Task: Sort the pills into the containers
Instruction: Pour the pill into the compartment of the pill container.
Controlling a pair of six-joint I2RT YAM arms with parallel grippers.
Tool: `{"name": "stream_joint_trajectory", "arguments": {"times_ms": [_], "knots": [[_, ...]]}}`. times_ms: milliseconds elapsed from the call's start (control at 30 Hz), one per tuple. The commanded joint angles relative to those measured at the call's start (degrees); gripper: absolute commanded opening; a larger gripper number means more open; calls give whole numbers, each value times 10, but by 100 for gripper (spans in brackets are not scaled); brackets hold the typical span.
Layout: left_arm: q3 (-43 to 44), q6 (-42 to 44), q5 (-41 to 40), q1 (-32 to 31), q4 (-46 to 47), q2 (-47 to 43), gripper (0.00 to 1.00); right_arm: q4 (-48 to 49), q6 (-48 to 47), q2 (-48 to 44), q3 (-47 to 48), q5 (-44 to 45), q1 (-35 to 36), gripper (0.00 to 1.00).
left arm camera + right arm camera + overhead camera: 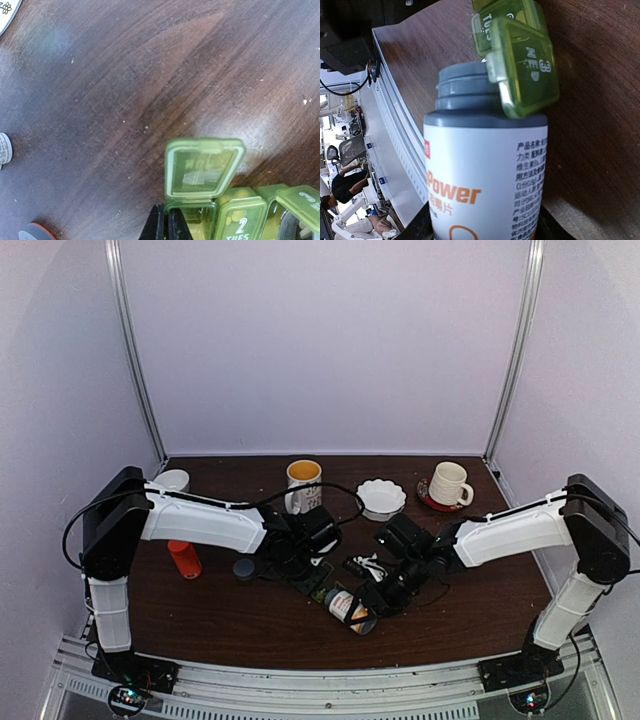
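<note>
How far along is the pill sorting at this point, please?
Done: the bottle is uncapped, and the pill box has one lid open and the WED lid partly up. In hand: the right gripper holds the bottle, neck at the box; the left gripper is shut at the box's edge. Left: pouring; no pills show clearly.

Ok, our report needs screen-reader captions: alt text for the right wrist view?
A white pill bottle with an uncapped grey neck fills the frame, held in the right gripper; a green pill box whose open lid marked WED overlaps the neck sits beyond. Dark wooden table behind.
</note>
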Motion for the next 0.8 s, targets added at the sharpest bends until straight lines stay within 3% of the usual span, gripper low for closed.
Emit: {"name": "stream_joint_trajectory", "arguments": {"times_ms": [0,167,467,767], "knots": [[13,4,-2,-3,2,-3,0,-18,4,-22,15,11,-4,0],[15,4,-2,-4,1,-3,0,-30,3,-49,26,11,-4,0],[15,5,-2,-4,1,-2,0,1,7,10,3,12,-4,0],[16,4,-2,-4,1,-2,0,-36,3,-36,29,14,-5,0]]}}
